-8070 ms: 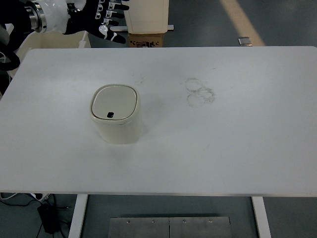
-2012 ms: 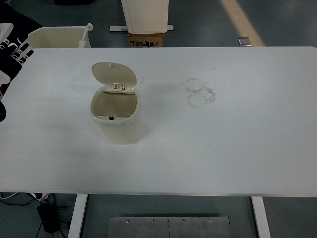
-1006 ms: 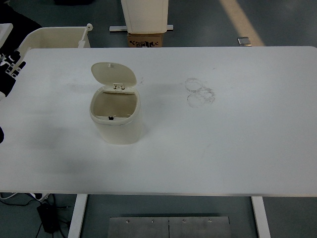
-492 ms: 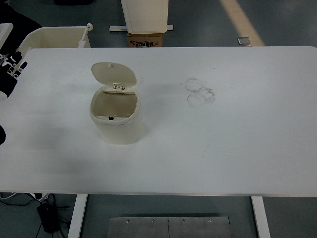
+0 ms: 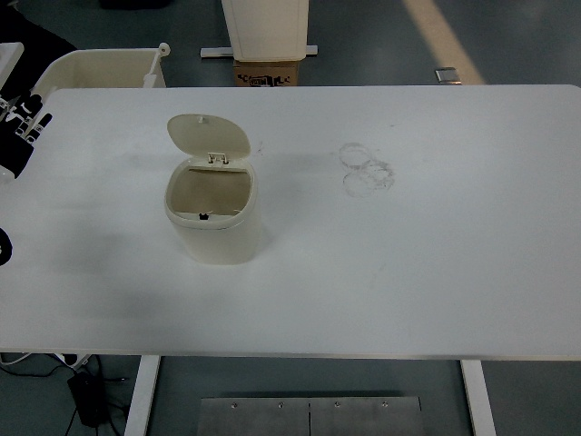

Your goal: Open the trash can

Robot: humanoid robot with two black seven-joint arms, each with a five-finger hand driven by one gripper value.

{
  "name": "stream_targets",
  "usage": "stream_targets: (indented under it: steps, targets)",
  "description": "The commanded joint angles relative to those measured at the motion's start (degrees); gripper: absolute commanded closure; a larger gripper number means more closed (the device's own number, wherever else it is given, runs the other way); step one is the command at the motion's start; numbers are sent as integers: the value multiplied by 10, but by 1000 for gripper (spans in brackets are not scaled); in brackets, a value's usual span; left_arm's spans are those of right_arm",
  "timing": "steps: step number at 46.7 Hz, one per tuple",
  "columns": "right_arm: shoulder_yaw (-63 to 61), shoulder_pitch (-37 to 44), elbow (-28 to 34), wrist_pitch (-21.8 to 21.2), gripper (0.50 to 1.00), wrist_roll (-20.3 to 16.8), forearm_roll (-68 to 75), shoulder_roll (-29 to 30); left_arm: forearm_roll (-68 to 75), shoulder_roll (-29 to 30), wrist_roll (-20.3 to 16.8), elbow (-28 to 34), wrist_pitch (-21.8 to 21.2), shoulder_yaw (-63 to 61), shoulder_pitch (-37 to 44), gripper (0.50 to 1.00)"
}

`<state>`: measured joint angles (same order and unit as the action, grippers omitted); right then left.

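A: Where is the left hand (image 5: 20, 127)?

B: Right at the picture's left edge, beside the far-left corner of the white table (image 5: 436, 263). Only a black-and-white sliver shows, so whether its fingers are spread or curled I cannot tell. It is well apart from the trash can (image 5: 213, 211) and touches nothing that I can see.

A: And the can?

B: It stands upright on the left half of the tabletop. Its lid (image 5: 209, 138) is swung up and back on the rear hinge, leaving the mouth open and the inside visible.

A: What differs from before?

B: Eight seconds ago the lid lay flat and closed, and the hand hung beyond the far-left corner. Since two seconds ago the can has kept its place and the hand has stayed at the edge.

A: Materials?

B: The can is cream, smooth, likely plastic, a rounded square in outline, with a small dark latch at its front rim. The tabletop is matte, with faint ring-shaped smudges (image 5: 367, 170) right of the can
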<state>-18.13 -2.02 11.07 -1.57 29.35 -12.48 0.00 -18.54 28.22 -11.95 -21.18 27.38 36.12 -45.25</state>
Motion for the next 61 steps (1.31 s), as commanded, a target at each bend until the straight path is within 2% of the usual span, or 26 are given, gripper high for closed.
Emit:
stream_targets:
  steps: [1, 61]
  targets:
    - [-1, 0, 0, 0, 509, 0, 0, 0, 0, 2, 0, 0, 0, 1, 1, 500]
    - [-1, -1, 0, 0, 509, 0, 1, 0, -1, 3, 0, 0, 0, 1, 0, 500]
